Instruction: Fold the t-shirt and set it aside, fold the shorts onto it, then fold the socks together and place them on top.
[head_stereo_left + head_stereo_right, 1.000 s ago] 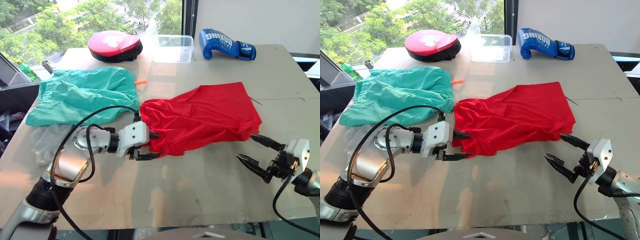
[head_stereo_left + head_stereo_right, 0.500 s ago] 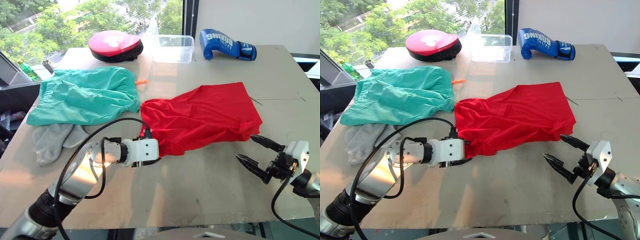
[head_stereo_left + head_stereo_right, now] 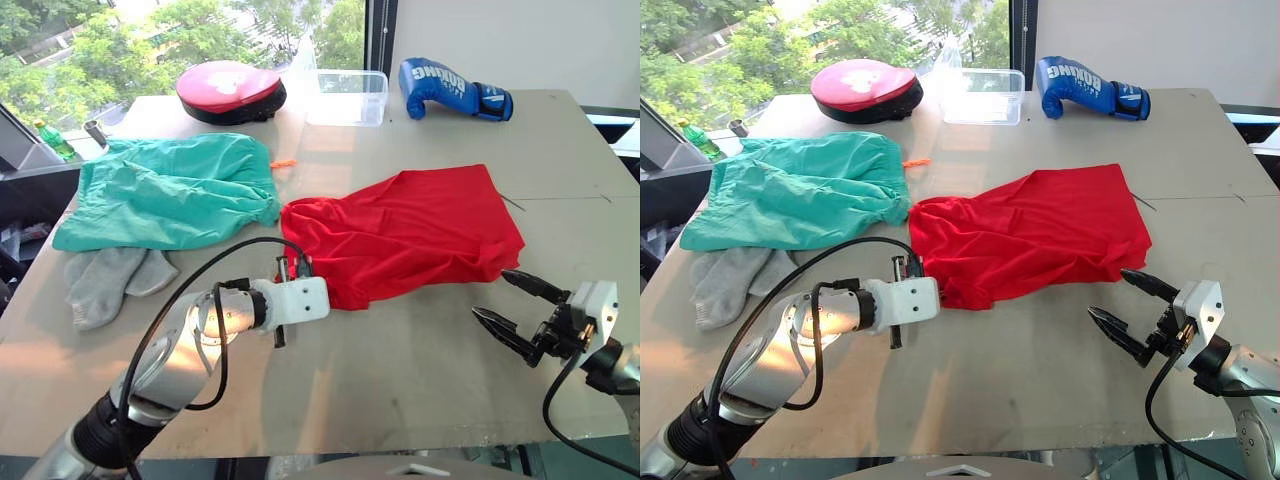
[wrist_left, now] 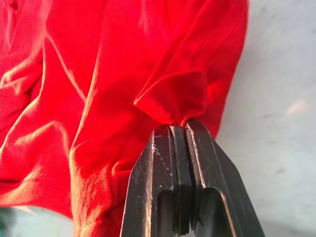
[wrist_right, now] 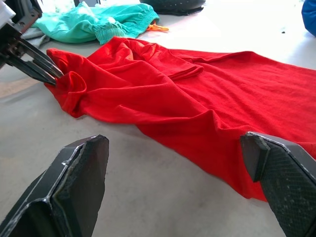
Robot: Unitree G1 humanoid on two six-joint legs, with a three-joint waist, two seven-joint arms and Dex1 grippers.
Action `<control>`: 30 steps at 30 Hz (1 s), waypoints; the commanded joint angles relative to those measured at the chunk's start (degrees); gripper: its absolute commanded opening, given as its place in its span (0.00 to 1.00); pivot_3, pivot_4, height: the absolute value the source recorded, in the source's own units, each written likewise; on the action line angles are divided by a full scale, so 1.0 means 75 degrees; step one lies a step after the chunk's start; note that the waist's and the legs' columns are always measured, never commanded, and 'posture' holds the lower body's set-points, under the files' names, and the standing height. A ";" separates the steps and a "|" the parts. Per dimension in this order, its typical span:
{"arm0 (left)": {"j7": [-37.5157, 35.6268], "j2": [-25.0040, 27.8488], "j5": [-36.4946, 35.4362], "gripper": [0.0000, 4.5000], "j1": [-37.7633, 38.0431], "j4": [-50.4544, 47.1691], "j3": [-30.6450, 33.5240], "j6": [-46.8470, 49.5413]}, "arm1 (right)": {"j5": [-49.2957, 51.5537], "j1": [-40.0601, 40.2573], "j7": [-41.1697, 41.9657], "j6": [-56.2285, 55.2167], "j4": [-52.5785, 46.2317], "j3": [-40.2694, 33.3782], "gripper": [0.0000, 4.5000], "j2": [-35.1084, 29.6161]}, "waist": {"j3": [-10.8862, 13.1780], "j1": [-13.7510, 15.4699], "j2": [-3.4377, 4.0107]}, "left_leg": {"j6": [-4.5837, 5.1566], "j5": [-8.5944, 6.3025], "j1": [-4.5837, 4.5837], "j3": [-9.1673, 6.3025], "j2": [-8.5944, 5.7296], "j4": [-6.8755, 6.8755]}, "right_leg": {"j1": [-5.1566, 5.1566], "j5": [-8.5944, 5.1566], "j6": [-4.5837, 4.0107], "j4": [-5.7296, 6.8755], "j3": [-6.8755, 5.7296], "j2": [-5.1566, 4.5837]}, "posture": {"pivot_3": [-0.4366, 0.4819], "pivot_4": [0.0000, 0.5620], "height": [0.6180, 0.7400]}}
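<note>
Here the left gripper [image 4: 178, 129] pinches the t-shirt [image 3: 410, 232] hem, while the right gripper's [image 3: 508, 298] jaws gape empty.

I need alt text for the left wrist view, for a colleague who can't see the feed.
The left claw is shut on a small fold at the edge of the crumpled red t-shirt, its two black fingers pressed together. Bare grey table shows beside the shirt.
</note>
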 commanded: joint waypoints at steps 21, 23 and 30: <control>-0.1802 0.0463 -0.3086 0.02 0.0426 0.1086 0.2471 -0.1938 | -0.1498 -0.1790 -0.0138 0.0738 0.1236 0.0308 1.00 -0.1951 | 0.0002 0.0010 -0.0002 | 0.0000 0.0000 -0.0003 0.0001 0.0002 0.0001 | -0.0001 0.0016 -0.0026 -0.0003 -0.0004 0.0000 | 0.48 0.27 0.93; -0.1670 0.0416 -0.2918 0.02 0.0515 0.0974 0.2309 -0.2024 | -0.2112 -0.2852 0.0959 0.0398 0.2187 0.0988 1.00 -0.2994 | 0.0014 -0.0045 0.0013 | 0.0000 0.0000 -0.0003 0.0002 0.0001 0.0002 | 0.0000 0.0017 -0.0026 -0.0005 -0.0003 0.0000 | 0.48 0.27 0.93; -0.1391 0.0408 -0.2849 0.02 0.0623 0.0743 0.2177 -0.1967 | -0.3283 -0.4848 0.1919 -0.0980 0.4207 0.2300 1.00 -0.3677 | 0.0035 -0.0131 0.0012 | 0.0001 0.0000 0.0004 0.0034 0.0015 0.0014 | -0.0006 0.0028 -0.0011 -0.0003 0.0017 0.0008 | 0.48 0.27 0.93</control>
